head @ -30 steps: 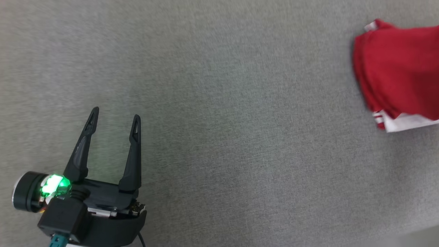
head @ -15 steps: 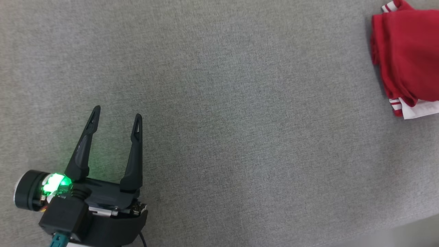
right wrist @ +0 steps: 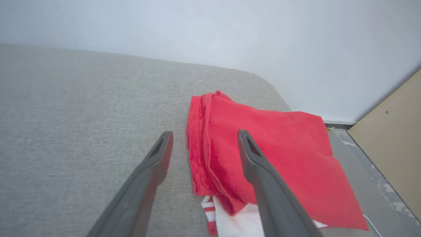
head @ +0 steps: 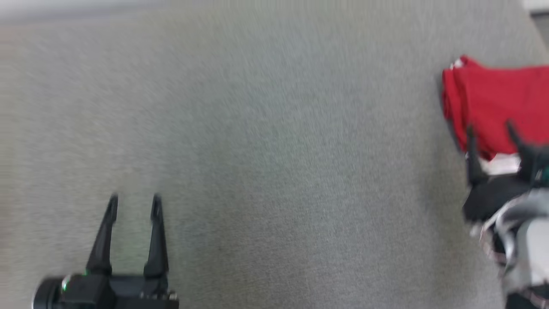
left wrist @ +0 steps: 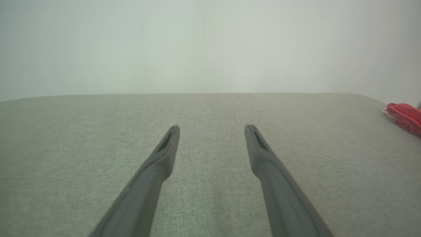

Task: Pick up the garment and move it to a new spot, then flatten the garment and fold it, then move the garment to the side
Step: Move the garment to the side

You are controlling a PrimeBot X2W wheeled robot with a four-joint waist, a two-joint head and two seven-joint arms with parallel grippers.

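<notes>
The garment [head: 497,107] is red with a white, red-striped trim, and it lies folded at the right end of the grey fabric surface [head: 274,154]. My right gripper [head: 490,128] stands open at the garment's near edge, holding nothing. In the right wrist view the garment [right wrist: 269,158] lies flat, with the open right gripper [right wrist: 204,137] just above its near left edge. My left gripper [head: 134,201] is open at the lower left, far from the garment. The left wrist view has its open fingers [left wrist: 212,130] over bare fabric and the garment [left wrist: 404,121] at the far right.
A pale wall [right wrist: 230,33] rises behind the surface. Past the surface's right edge lies a grey floor [right wrist: 368,164] and a tan panel [right wrist: 394,125]. The head view is blurred by motion.
The head camera has moved, so the whole picture has shifted. My right gripper has come into the head view at the garment's near edge, open. The left gripper stays open.
</notes>
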